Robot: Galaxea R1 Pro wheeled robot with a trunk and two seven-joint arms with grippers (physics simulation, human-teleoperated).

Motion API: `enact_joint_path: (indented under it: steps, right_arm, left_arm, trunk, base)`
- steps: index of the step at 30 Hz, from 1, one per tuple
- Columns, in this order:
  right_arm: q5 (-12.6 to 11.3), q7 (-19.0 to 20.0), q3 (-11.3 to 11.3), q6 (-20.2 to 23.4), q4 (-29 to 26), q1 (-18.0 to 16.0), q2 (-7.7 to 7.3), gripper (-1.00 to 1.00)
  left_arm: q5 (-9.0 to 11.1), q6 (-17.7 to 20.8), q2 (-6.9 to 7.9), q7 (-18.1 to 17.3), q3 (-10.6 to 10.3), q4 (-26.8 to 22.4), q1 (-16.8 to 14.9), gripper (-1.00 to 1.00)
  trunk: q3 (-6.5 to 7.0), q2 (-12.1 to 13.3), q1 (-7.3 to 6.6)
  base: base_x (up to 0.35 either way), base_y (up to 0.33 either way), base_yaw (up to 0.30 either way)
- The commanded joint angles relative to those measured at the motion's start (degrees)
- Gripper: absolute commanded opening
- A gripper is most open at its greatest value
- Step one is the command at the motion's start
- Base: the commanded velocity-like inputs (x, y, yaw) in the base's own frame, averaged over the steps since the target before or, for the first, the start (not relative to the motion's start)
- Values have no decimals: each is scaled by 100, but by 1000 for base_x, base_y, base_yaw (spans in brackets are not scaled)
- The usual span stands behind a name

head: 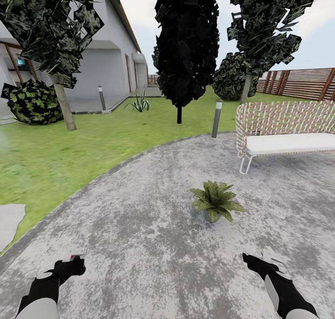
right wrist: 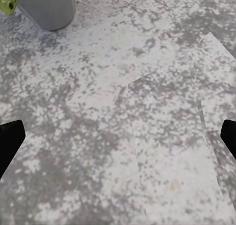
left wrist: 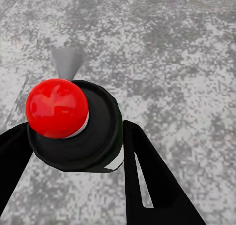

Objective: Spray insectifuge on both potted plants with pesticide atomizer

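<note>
Clamped between the left end effector (left wrist: pixel 73 151) fingers (left wrist: pixel 152 185) was the atomizer (left wrist: pixel 78 131), its red cap toward the wrist camera. Right end effector (head: pixel 253 262) hung spread wide, grasping nothing, over the patio (head: pixel 139 226). One potted plant (head: pixel 215 201) stood ahead, nearer the right one.

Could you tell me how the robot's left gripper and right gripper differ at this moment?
The left gripper is closed around the pesticide atomizer, whose red ball top shows between its fingers, while the right gripper holds nothing and stands wide open. The left wrist view looks down on bare paving, whereas the right wrist view catches the grey pot of a potted plant. Both have black fingers and hang low over the grey patio.
</note>
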Motion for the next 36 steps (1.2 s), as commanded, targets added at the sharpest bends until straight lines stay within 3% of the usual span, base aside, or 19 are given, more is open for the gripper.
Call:
enact_joint_path:
  steps: [1,11,36]
  right_arm:
    - [60,51,-46,29,-11,-4,6,100]
    - [36,58,-46,38,-25,-4,13,100]
    - [34,53,-54,38,-29,-4,20,100]
  left_arm:
    - [-35,-11,-6,-39,38,-13,-10,-100]
    - [-35,-11,-6,-39,41,-13,-10,-100]
    - [-35,-11,-6,-39,39,-13,-10,-100]
  trunk:
    - [-6,-3,-1]
    - [1,-3,-1]
    - [113,-3,-1]
  base:
    - [0,0,0]
    - [0,201,-25]
    - [0,312,-257]
